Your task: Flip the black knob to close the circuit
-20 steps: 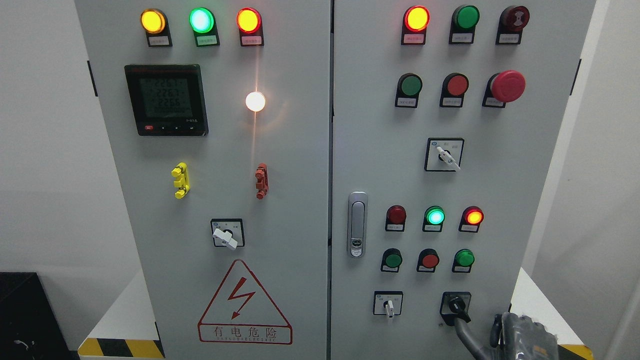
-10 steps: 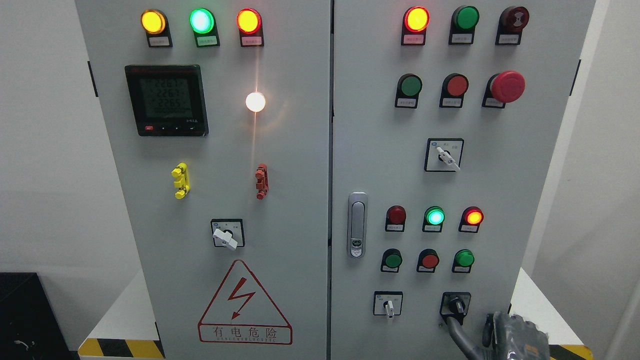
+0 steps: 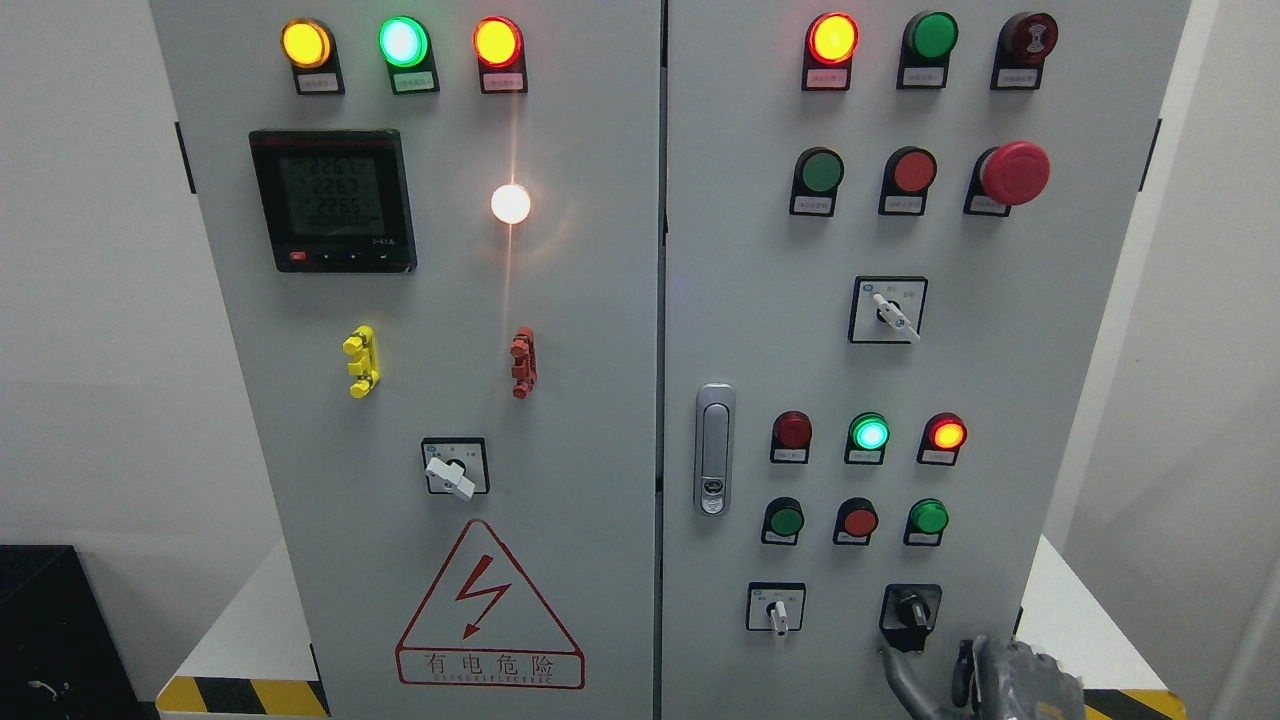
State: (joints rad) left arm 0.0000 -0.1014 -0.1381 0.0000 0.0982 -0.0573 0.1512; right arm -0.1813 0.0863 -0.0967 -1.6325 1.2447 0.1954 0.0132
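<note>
The cabinet (image 3: 640, 300) is unchanged. The right hand (image 3: 985, 675) has dropped lower and leftward, one finger (image 3: 900, 680) now off the knob (image 3: 911, 607); fingers loosely curled, gripping nothing. The knob, now upright, sits just above the hand.

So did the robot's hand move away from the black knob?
Yes. The right hand has dropped lower and left, its finger now below the black knob instead of on it.

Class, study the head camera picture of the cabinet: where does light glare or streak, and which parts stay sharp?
Head view: the white lamp blooms and throws a thin vertical streak up and down the left door; the meter display looks washed and hard to read; the black knob stays sharp; the right robot hand is cut off by the bottom edge.
</note>
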